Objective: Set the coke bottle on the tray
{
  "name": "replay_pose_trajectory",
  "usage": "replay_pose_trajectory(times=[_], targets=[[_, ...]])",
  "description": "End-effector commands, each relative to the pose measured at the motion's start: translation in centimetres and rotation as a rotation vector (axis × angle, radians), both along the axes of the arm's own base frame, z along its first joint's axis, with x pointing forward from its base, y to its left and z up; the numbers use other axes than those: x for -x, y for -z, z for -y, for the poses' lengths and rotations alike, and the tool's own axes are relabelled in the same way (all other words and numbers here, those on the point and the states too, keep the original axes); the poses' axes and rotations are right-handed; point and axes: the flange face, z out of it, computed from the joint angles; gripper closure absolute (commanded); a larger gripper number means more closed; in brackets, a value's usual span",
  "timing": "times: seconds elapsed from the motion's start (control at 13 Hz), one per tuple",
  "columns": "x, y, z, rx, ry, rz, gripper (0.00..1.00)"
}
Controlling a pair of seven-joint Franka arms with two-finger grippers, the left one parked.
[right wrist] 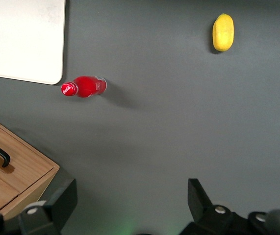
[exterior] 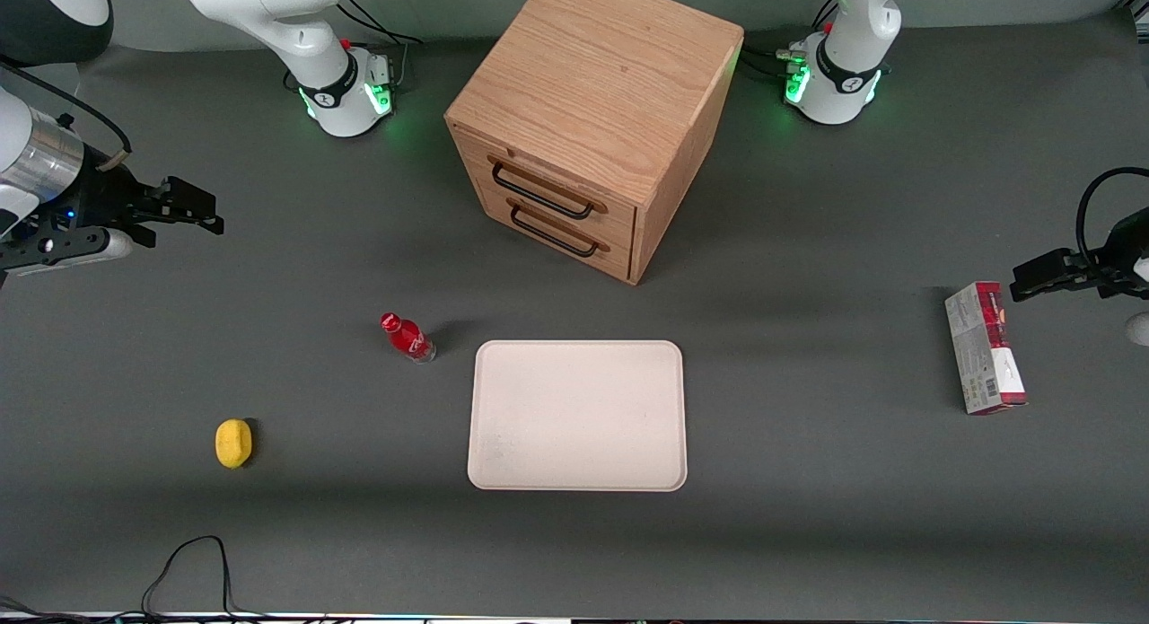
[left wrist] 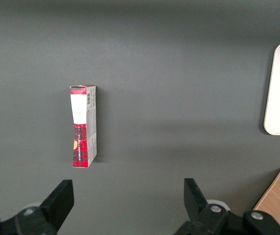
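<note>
The coke bottle [exterior: 407, 337], small and red with a red cap, stands on the dark table close beside a short edge of the tray [exterior: 577, 415], toward the working arm's end. The wrist view shows the coke bottle [right wrist: 84, 86] just off a rounded corner of the tray [right wrist: 22, 39]. That tray is cream-white, flat and bare. My gripper [exterior: 205, 209] hangs above the table toward the working arm's end, well apart from the bottle and farther from the front camera than it. The gripper [right wrist: 130, 196] is open, and only table shows between its fingers.
A yellow lemon [exterior: 234, 443] lies nearer the front camera than the bottle, toward the working arm's end. A wooden two-drawer cabinet [exterior: 592, 121] stands farther back than the tray. A red-and-grey carton [exterior: 985, 347] lies toward the parked arm's end. A black cable [exterior: 193, 561] loops at the front edge.
</note>
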Motion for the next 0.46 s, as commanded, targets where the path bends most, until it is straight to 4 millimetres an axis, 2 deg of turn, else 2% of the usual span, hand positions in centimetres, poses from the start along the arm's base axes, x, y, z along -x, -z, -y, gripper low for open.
replay_pose_trajectory(times=[0.0,0.38], targets=[[-0.07,-0.51,-0.14,0.015,0.018,-0.023,0.00],[-0.14,-0.86,-0.02,0.010,0.001,-0.021,0.00]])
